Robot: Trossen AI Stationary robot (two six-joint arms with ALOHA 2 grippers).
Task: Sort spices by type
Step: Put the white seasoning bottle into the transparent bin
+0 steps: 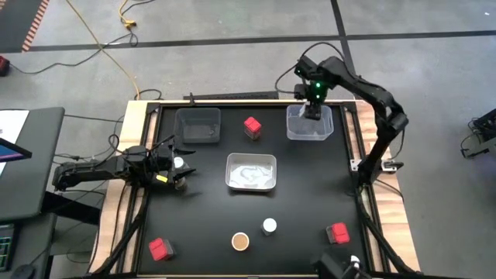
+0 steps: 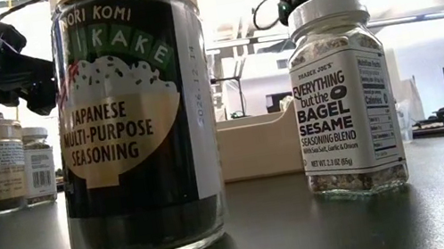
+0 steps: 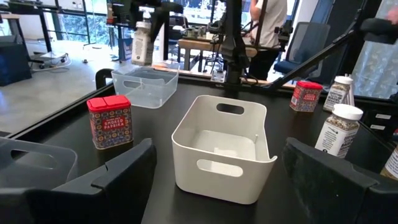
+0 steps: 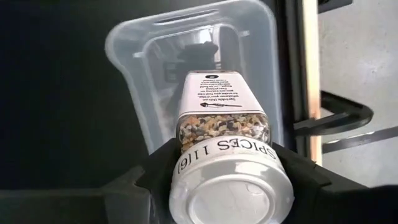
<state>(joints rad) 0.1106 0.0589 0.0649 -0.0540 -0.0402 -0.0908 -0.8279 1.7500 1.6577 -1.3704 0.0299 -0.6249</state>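
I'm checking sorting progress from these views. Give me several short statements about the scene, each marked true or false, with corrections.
1. The right gripper holds a white-lidded jar above the clear tray. True.
2. The left gripper holds a red tin. False: its fingers are open and hold nothing.
3. The white bin at the table's middle holds no spices. True.
4. The red paprika tin lies inside the white bin. False: it stands on the table beside it.

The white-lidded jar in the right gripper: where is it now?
High view, far right: the right gripper holds the white-lidded jar above the clear tray.
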